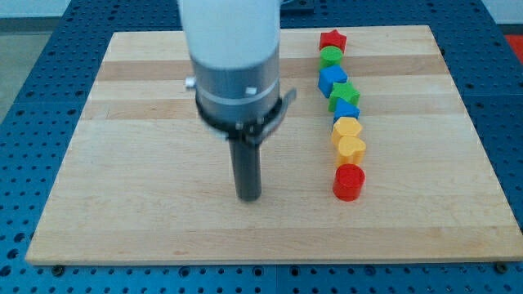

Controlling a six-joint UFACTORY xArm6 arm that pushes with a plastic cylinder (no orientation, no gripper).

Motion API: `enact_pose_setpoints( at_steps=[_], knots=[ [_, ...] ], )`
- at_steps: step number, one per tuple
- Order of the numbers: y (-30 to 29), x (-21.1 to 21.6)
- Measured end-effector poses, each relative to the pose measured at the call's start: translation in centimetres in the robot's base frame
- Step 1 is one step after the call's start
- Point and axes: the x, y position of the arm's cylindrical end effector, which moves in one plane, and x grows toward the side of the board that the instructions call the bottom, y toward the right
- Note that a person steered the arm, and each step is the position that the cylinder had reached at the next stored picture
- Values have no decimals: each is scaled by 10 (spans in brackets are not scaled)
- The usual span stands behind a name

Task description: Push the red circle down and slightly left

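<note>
Nearest the camera: bare wooden counter (163,233) along its bottom edge, nothing resting on that strip.

Just above it, toward the bottom-right corner: red circle (349,181), upright, last in a column of blocks running up to the top edge. Touching or all but touching the yellow heart (351,148) directly above; too close to call. Further up in turn: a second yellow block (346,128), shape unclear; blue block (346,109), partly hidden, shape hard to read; green star (344,91); blue cube (332,77); green circle (331,56); red star (333,39) at the top edge.

Tool: no jaws, nothing to open or close, only a plain dark rod under a white and grey arm housing. My tip (248,198) down on the counter near the middle, well apart from the red circle, on its left and slightly lower. Touching no block.

Progress, judged from the layout: none visible. Red circle sitting in line with the column, not separated from it, so push apparently not begun. Left to do: bring my tip round to the upper-right side of the red circle, a tight spot given the yellow heart right there, then drive down and slightly left toward the bottom edge. Risk: clipping the yellow heart on the way in.
</note>
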Motion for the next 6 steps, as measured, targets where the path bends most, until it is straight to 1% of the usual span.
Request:
enact_pose_setpoints(
  at_steps=[1, 2, 3, 4, 5, 6],
  knots=[
    [29, 45],
    [125, 45],
    [207, 42],
    [231, 8],
    [231, -31],
    [230, -34]
  ],
)
